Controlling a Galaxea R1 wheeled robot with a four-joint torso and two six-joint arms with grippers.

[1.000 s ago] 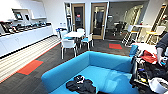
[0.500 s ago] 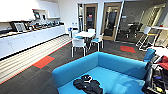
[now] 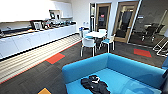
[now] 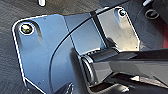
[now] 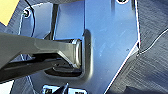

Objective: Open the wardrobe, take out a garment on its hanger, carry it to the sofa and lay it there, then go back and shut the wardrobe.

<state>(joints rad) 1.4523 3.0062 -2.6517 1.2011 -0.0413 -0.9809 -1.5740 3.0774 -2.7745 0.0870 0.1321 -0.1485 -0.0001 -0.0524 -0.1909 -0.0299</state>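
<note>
Nearest of all, low in the head view, the garment (image 3: 95, 85) lies in a dark, crumpled heap on the seat of the sofa (image 3: 130, 68), close to the front edge and toward the end with the rounded arm. A pale curve shows at its collar, which I take for the hanger (image 3: 94, 79), though it is too small to be sure. So the laying-down step looks done to me, and what remains is the trip back to shut the wardrobe. That calls for turning the base away from the sofa and driving across the dark carpet (image 3: 62, 72) with its orange tiles, keeping the arms tucked in so nothing catches the furniture.

The jaws I cannot judge: both wrist views are taken up by the robot's own dark plate and jointed bar, with carpet beyond, so whether either pair is open or closed is not to be told. Nothing appears to be carried in them, as the garment rests on the seat.

Past the sofa back stands a small round white table (image 3: 96, 34) with white-and-blue chairs (image 3: 88, 43) drawn up around it. Along the wall on the left of the head view runs a long white counter (image 3: 37, 37) with clutter on its tabletop, too blurred to name. Farthest off are wood-framed doors (image 3: 103, 17) and a glass wall with dim chairs behind it. The sofa's far end is cut off at the picture's edge
</note>
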